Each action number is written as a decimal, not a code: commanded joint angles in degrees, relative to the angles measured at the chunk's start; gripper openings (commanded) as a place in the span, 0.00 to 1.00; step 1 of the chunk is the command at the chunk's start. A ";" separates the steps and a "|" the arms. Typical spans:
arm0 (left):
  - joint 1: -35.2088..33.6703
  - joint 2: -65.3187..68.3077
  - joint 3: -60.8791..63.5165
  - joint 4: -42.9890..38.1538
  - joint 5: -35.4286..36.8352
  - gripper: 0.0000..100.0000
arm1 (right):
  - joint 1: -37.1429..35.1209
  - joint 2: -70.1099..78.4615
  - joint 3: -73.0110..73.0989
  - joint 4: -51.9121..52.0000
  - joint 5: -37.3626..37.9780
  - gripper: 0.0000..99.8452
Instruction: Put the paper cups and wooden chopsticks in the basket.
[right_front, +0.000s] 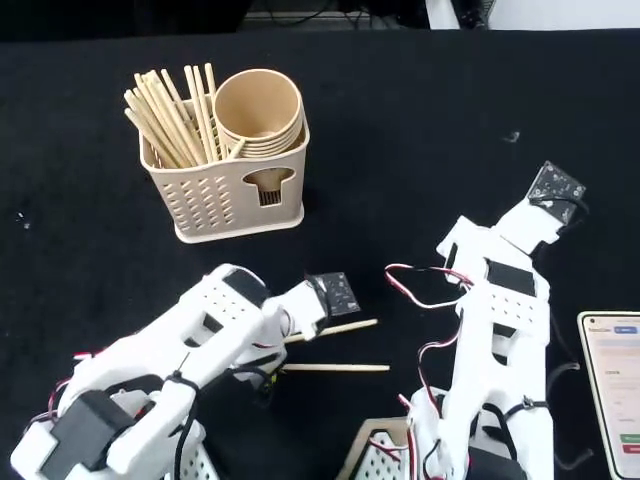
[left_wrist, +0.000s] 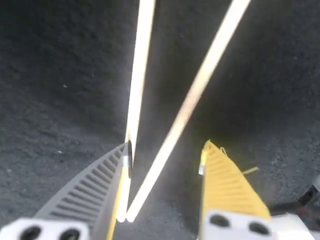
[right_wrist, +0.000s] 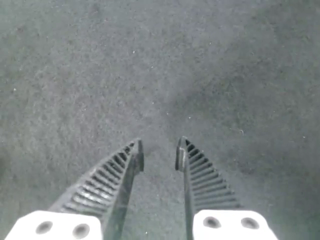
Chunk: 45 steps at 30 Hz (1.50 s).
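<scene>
1. Right now the black table (right_front: 420, 120) is the broadest hazard. A stick nudged on that cloth can roll out of line before you close.
2. The basket (right_front: 225, 200) stands toward the far side of the table, well apart from the sticks left to fetch. It is crowded: a stack of paper cups (right_front: 258, 105) fills one side and a leaning bundle of chopsticks (right_front: 170, 120) fills the other. A tip lowered carelessly could catch the rim or the bundle and bounce out.
3. Your left gripper (left_wrist: 166, 150) is low over the cloth, spread wide and holding nothing. Its fingers straddle the near ends of both loose chopsticks (right_front: 335, 368).
4. Your right gripper (right_wrist: 159, 150) is parted only a little, is empty, and hangs over bare cloth. It is a small risk unless you swing it across the left arm's path.
5. The loose chopsticks lie in a shallow V whose ends nearly meet between the left fingers. One lies along the grey finger (left_wrist: 95, 185) and the other crosses the gap. If you close here, you may pinch both askew, and one could pivot or squirt free. A grip this near the ends also lets the long part droop.
</scene>
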 joint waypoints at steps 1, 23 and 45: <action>0.40 0.09 3.21 -5.36 -0.18 0.23 | -0.62 -2.33 -1.71 0.09 0.79 0.12; -7.78 -2.29 -18.15 25.32 -3.25 0.03 | -0.70 -2.33 -0.40 -2.64 0.44 0.12; -31.78 -33.41 -41.36 -8.79 36.04 0.03 | -2.81 -2.33 0.92 -3.08 0.70 0.12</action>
